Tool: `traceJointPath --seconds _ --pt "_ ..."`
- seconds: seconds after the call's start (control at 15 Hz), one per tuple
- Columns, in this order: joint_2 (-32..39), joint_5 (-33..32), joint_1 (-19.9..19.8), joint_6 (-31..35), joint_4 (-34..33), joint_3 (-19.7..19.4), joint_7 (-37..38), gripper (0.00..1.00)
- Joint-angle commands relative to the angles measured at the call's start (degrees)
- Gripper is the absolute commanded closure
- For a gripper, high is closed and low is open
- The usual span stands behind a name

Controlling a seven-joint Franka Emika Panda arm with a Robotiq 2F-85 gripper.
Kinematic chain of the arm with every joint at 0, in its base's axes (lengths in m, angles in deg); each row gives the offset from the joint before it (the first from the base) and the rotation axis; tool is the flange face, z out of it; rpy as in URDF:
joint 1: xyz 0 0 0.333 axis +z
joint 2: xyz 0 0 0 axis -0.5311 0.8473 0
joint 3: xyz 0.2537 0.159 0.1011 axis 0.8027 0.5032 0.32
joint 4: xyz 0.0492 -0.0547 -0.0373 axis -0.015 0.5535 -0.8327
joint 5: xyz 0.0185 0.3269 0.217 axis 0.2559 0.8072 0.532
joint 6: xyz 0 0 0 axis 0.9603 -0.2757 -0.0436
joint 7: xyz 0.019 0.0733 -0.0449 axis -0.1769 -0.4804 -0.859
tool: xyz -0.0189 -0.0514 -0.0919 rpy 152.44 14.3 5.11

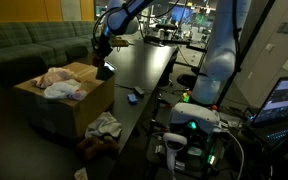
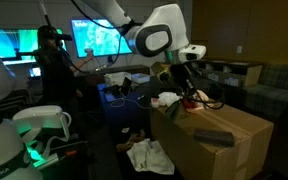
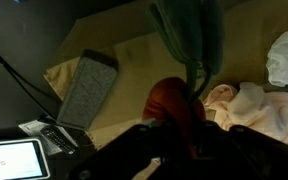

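Right at the lens in wrist view: end effector [image 3: 174, 135], dark, jaws pinched nearly closed on red-and-green plush item [image 3: 176, 100]. Red bulb at the fingertips, green part trailing toward frame top. Plush item held over closed cardboard box [image 3: 134, 58]; contact with box not clear. Same in an exterior view: end effector [image 2: 189, 72] above box [image 2: 239, 140]. On box flap: grey rectangular pad [image 3: 84, 90], lying flat, apart from plush item. Just beside plush item, on the box: pink-and-white cloth heap [image 3: 246, 105]; touching or not, cannot tell. Further out: white cloth [image 2: 149, 155] on floor beside box, black tabletop [image 1: 149, 65] alongside, small blue object [image 1: 132, 97] on it. Person in headset [image 2: 52, 55] near lit screens [image 2: 99, 38].
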Motion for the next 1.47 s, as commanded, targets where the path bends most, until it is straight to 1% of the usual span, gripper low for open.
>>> traceJointPath --seconds 0.0,0.13,0.47,0.67,0.8,0.87,0.93,1.07,1.13,1.27,1.4 --pt "6.6 -0.9 2.4 -1.3 -7.8 -1.4 2.4 0.92" --pt "9.9 -1.7 3.2 -1.3 -11.0 -2.3 3.9 0.92" --pt "17.8 -5.2 5.8 -0.8 -18.2 -6.9 8.9 0.92" --pt "20.9 -6.5 7.3 -0.5 -21.2 -9.3 10.9 0.93" --pt "21.9 -6.9 8.2 -0.7 -22.5 -10.6 12.2 0.91" --pt "22.0 -6.9 8.6 -0.9 -22.8 -11.0 12.7 0.6" --pt "22.3 -7.1 9.1 -0.9 -23.2 -11.7 13.4 0.58" --pt "22.0 -7.5 10.2 -1.2 -23.3 -12.9 14.7 0.45" --pt "21.5 -7.7 10.6 -1.0 -23.1 -13.3 15.2 0.35" --pt "20.5 -8.5 11.5 -0.8 -22.5 -14.3 16.3 0.2" --pt "19.0 -9.5 12.2 -0.2 -21.5 -15.2 17.5 0.07"
